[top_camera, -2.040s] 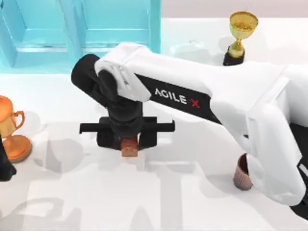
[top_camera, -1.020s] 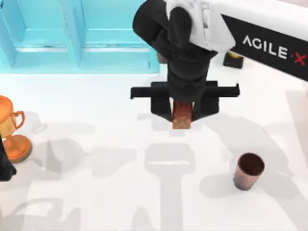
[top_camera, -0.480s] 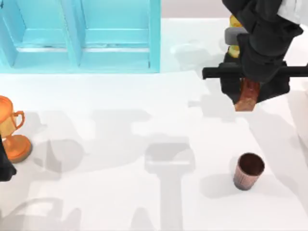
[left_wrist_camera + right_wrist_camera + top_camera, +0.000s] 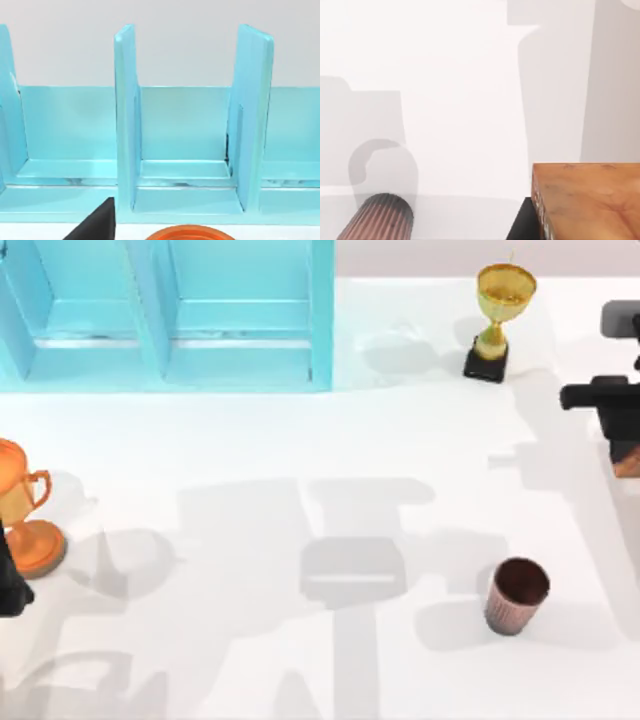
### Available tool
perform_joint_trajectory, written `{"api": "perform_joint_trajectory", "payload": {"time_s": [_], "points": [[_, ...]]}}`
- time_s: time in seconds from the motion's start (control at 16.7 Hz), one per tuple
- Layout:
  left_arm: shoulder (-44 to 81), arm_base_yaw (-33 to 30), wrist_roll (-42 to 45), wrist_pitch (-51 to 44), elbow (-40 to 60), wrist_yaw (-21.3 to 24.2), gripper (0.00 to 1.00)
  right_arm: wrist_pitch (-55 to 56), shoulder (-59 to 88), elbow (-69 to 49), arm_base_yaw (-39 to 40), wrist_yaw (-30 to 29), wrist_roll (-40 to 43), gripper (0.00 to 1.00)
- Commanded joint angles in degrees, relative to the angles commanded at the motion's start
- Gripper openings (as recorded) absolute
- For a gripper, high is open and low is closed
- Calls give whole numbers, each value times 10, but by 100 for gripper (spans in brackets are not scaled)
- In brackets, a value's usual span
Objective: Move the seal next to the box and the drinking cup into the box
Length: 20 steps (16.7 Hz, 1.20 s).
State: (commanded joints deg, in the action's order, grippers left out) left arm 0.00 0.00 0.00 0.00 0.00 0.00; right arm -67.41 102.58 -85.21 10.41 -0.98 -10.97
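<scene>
— Right end effector (image 4: 622, 440)?
— At the counter's (image 4: 300, 640) far right edge, clamped on the seal (image 4: 627, 460), held between the fingers

— Drinking cup (image 4: 517, 596)?
— Upright on the counter, right of centre, well apart from that end effector, nearer the front

— Box (image 4: 170, 310)?
— Back left, well away from both

— Left end effector (image 4: 10, 585)?
— Far left edge, beside the orange trophy (image 4: 25, 510); fingers impossible to judge

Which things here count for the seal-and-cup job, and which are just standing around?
For the job:
- seal, held in the right claw at the table's right edge
- drinking cup, upright on the table, right of centre
- blue box, at the back left

Just standing about:
- gold trophy, back right
- orange trophy, left edge, by the parked left arm
</scene>
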Motion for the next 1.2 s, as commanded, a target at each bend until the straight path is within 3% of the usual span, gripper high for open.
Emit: {"api": "perform_joint_trajectory", "payload": {"time_s": [1.2], "points": [[0,0,0,0,0,0,100,140,36,104,0,0,-1,0]]}}
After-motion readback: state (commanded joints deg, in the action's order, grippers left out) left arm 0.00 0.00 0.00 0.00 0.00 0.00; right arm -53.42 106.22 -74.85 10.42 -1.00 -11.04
